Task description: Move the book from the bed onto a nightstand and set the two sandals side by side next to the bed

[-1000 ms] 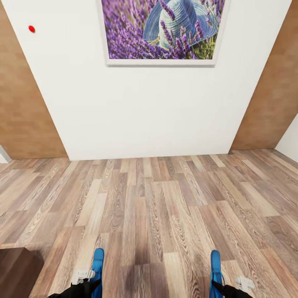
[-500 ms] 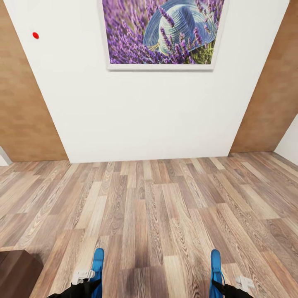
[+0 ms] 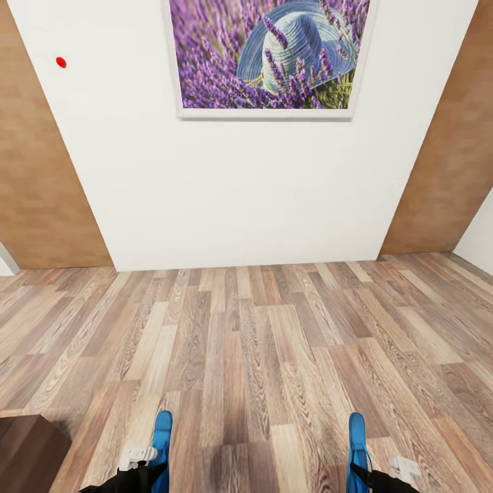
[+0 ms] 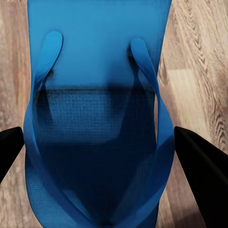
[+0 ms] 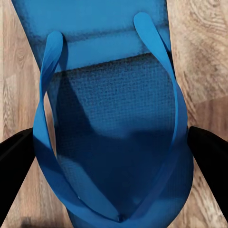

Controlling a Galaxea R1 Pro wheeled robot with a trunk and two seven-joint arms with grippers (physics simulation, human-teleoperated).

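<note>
I hold the two bright blue sandals, one in each hand, above the wood-plank floor [image 3: 260, 356] of the bedroom. At the head view's lower edge the left sandal [image 3: 162, 438] sticks forward from my left gripper [image 3: 154, 472]. The right sandal [image 3: 357, 441] sticks forward from my right gripper [image 3: 363, 476]. In the left wrist view the sandal [image 4: 95, 61], straps up, lies between the black fingers [image 4: 199, 161] of the left gripper [image 4: 99, 147]. In the right wrist view the other sandal [image 5: 109, 95] sits likewise in the right gripper [image 5: 114, 161].
A white wall [image 3: 239, 198] stands close ahead, with the lavender-and-hat picture [image 3: 267, 55] and a red dot [image 3: 61, 62] on it. Brown doors flank it at left [image 3: 41, 192] and right [image 3: 445, 164]. A dark brown wooden corner [image 3: 27, 452] shows at lower left.
The whole head view has shifted slightly: the picture and the red dot sit lower in the frame, so the camera moved. Both sandals stay in my grippers as before.
</note>
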